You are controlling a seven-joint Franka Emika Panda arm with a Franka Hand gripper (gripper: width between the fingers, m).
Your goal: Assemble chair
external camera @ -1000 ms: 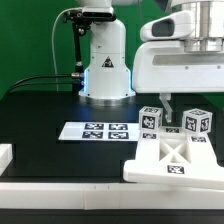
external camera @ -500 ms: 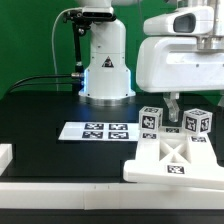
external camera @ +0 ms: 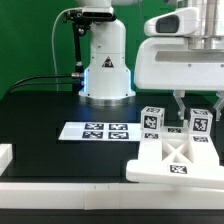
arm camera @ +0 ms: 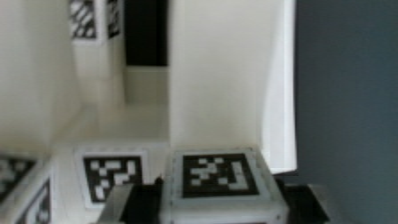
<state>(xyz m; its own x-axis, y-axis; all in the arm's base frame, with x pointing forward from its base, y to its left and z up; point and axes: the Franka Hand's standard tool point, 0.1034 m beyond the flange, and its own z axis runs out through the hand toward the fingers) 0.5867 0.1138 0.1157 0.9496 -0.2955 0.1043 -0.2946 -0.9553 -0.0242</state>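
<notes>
No readable writing or brand is seen; only square black-and-white tags are carried by the parts and by the marker board (external camera: 95, 130), which lies flat on the black worktop (external camera: 40, 115). The arm's white base (external camera: 105, 60) is set at the back, and its wrist housing hangs at the exterior view's right, directed straight down. The chair (external camera: 175, 160) is found at the front of the exterior view's right: a flat panel with an X-shaped recess lies level, and two tagged posts stand upright behind it, their long axes vertical. The pincer (external camera: 186, 108) is lowered over the right-hand post with its fingers partly closed; that post is gripped. In the wrist view a tagged block (arm camera: 214, 175) sits between the dark fingertips (arm camera: 139, 195).
</notes>
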